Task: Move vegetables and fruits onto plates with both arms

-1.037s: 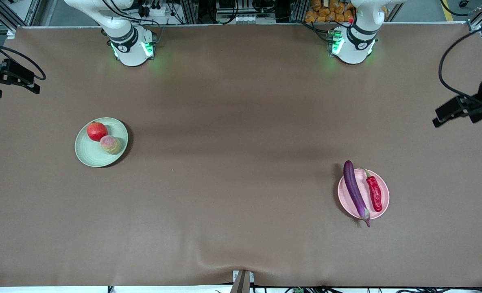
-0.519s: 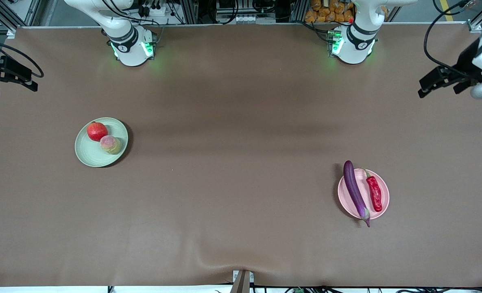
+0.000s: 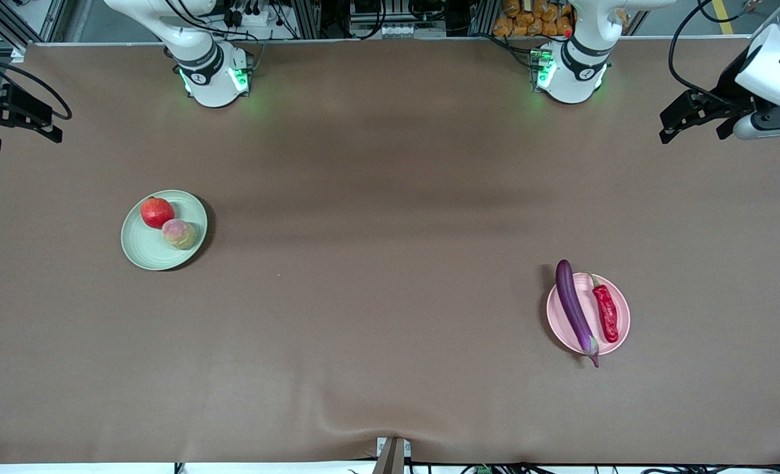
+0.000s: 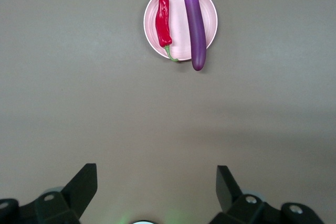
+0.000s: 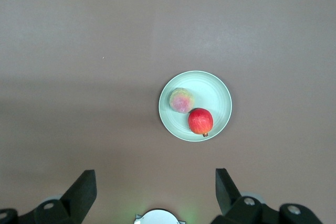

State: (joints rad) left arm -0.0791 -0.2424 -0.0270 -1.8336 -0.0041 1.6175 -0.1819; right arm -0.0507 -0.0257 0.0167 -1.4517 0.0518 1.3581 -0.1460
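Red pomegranate-like fruit [image 3: 157, 212] and peach [image 3: 178, 234] sit on the pale green plate [image 3: 146, 253], glossy purple eggplant [image 3: 575, 309] and red chili pepper [image 3: 606, 313] on the pink plate [image 3: 620, 332], while the left gripper [image 3: 682, 122] and right gripper [image 3: 14, 122] hang spread wide and empty over the table's two ends.

Left gripper [image 3: 667, 128] raised at the left arm's table end, jaws wide; right gripper [image 3: 51, 131] likewise at the right arm's end, jaws apart

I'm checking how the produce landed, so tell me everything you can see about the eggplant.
The eggplant is long, slender and glossy purple, with a paler calyx and stem at the end nearer the front camera. It lies flat across the pink plate, both ends overhanging the rim, beside the red chili pepper without touching it. No gripper touches it.
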